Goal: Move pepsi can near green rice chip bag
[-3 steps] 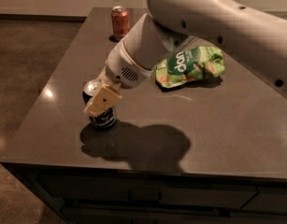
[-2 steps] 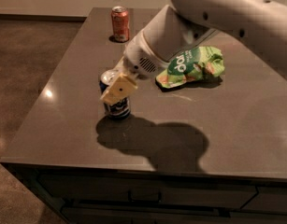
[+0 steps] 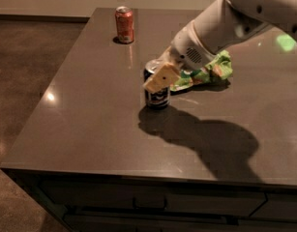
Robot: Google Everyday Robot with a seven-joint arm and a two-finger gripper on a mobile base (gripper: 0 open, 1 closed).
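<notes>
insp. note, single cam. gripper (image 3: pixel 157 79) sits low over centre of table (image 3: pixel 90 115), clenched on upper part of pepsi can (image 3: pixel 156 97). one tan finger shows across can's front, the other is hidden behind. can upright; base at or just off the surface, can't tell which. green rice chip bag (image 3: pixel 218 67) lies just beside can, partly covered by arm (image 3: pixel 220 25). bag's near edge looks close to can, contact not confirmed. orange-red can (image 3: pixel 124 25) stands well apart toward far edge, not involved. judgement: transport approx. done, placement stage in hand. next move reqs: set can flat w/o tipping, let go, lift clear w/o nudging can or bag.
</notes>
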